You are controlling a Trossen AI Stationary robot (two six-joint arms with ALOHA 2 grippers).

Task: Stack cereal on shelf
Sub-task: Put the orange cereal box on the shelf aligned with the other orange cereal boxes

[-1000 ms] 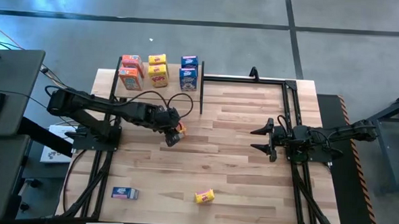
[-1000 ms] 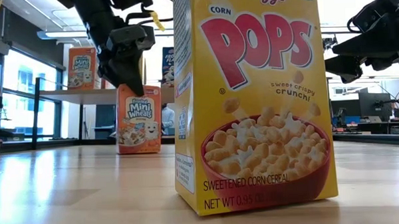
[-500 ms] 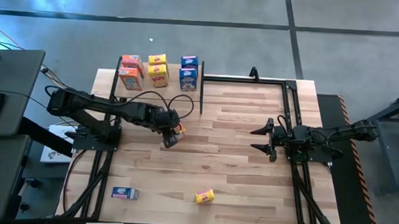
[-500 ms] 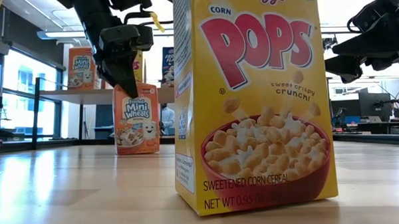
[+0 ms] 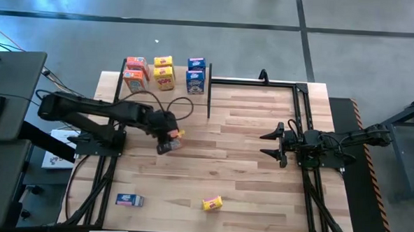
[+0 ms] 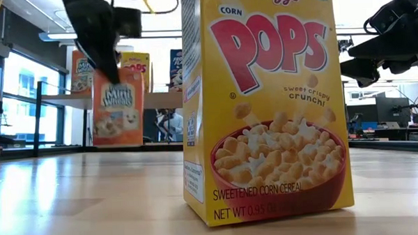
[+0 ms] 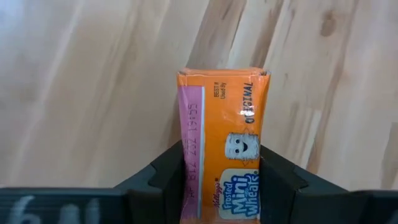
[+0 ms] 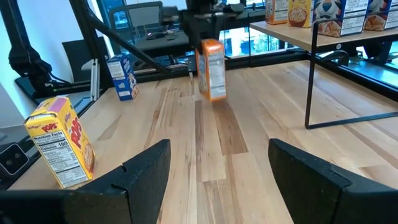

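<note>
Left hand clamped on orange box, lifted clear of table

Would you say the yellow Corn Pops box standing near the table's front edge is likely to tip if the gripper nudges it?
Probably. The yellow box stands tall on a narrow base, so a high push would likely topple it. It looks like thin, light cardboard, so a low nudge may slide it along the smooth table.

Both arms are dark, jointed and slim, a thin black cable looping behind the left hand with a small yellow tag beside it, while the right hand ends in two blocky black fingers.
</note>
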